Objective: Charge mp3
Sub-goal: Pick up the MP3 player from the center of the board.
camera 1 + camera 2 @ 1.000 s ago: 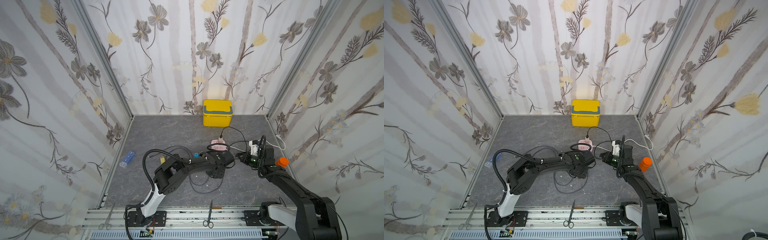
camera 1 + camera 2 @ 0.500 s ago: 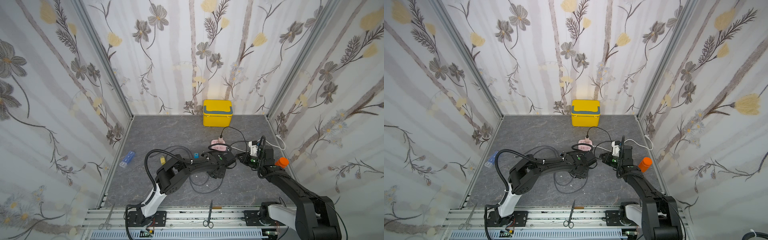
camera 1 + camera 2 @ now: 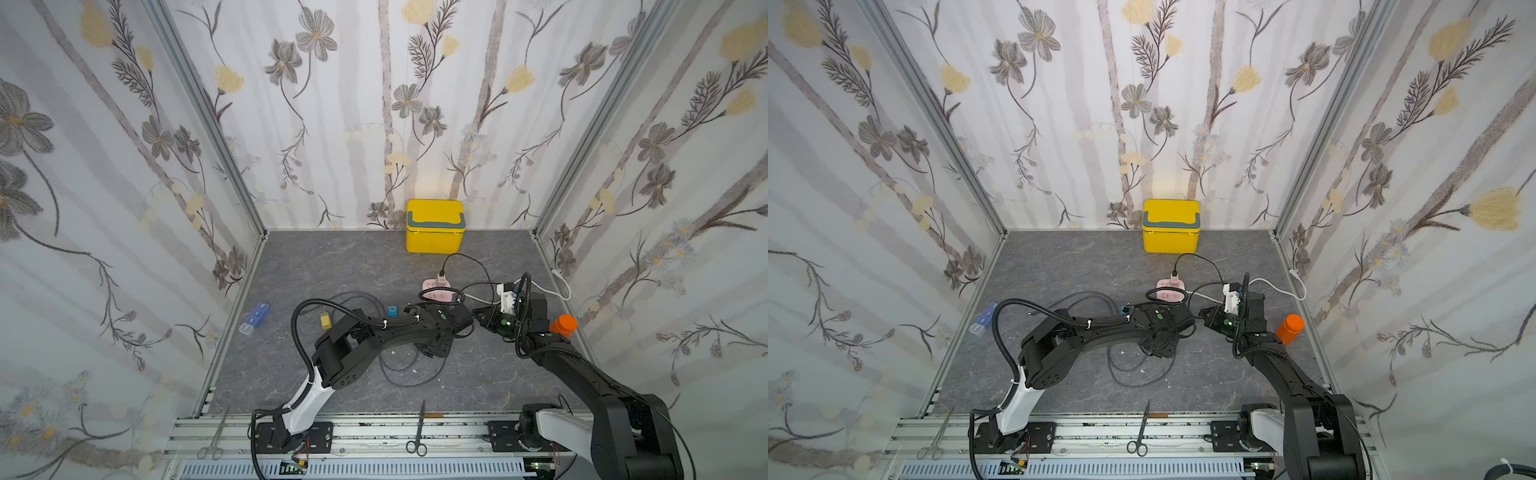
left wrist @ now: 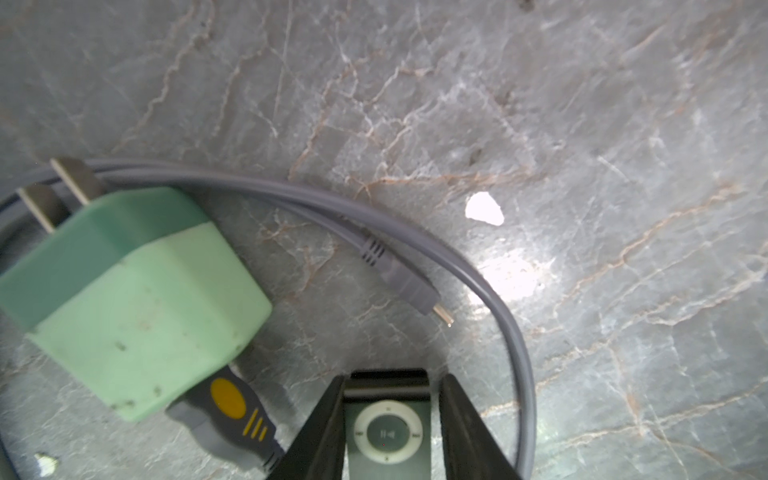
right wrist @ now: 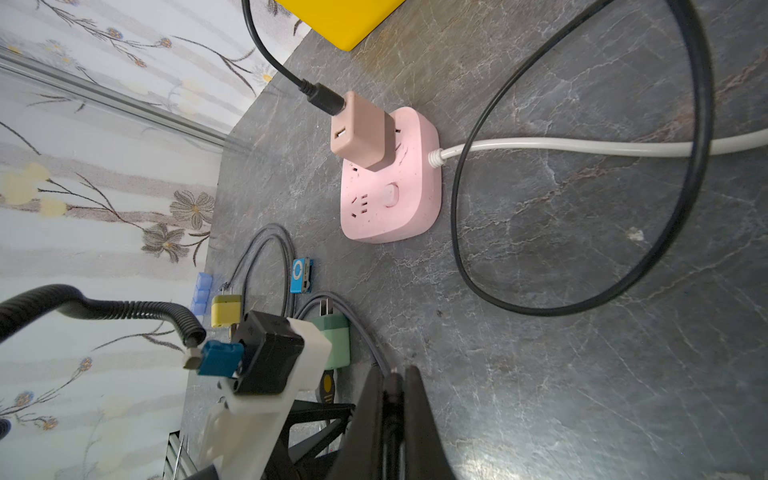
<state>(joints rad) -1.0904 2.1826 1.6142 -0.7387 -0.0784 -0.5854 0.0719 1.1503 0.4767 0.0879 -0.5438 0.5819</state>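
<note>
Currently, the left gripper (image 4: pixel 395 380) is closing around the dark mp3 player (image 4: pixel 388 434). Its two fingers (image 4: pixel 328 428) stand at the player's sides and the control wheel faces the wrist camera. In both top views this gripper sits just on the robot's side of the pink power strip (image 3: pixel 436 291). Whether the player is raised off the grey table (image 3: pixel 332 266) cannot be told. The green adapter (image 4: pixel 133 299) lies on its side near the dark player, prongs free, with the grey cable (image 4: pixel 478 266) plugged into it and curving round. That cable's small connector (image 4: pixel 409 286) rests loose on the table. The right gripper (image 5: pixel 392 374), a little to the right of the strip, is clenched tight on a dark, narrow end, apparently that of the black cable (image 5: pixel 540 309). This cable loops across the table from a tan charger (image 5: pixel 361 133) seated in the strip. A blue mp3 player (image 5: pixel 301 276) and a yellow adapter (image 5: pixel 226 309) lie left of the strip. A yellow box (image 3: pixel 434 226) stands beyond the strip, against the wall.
</note>
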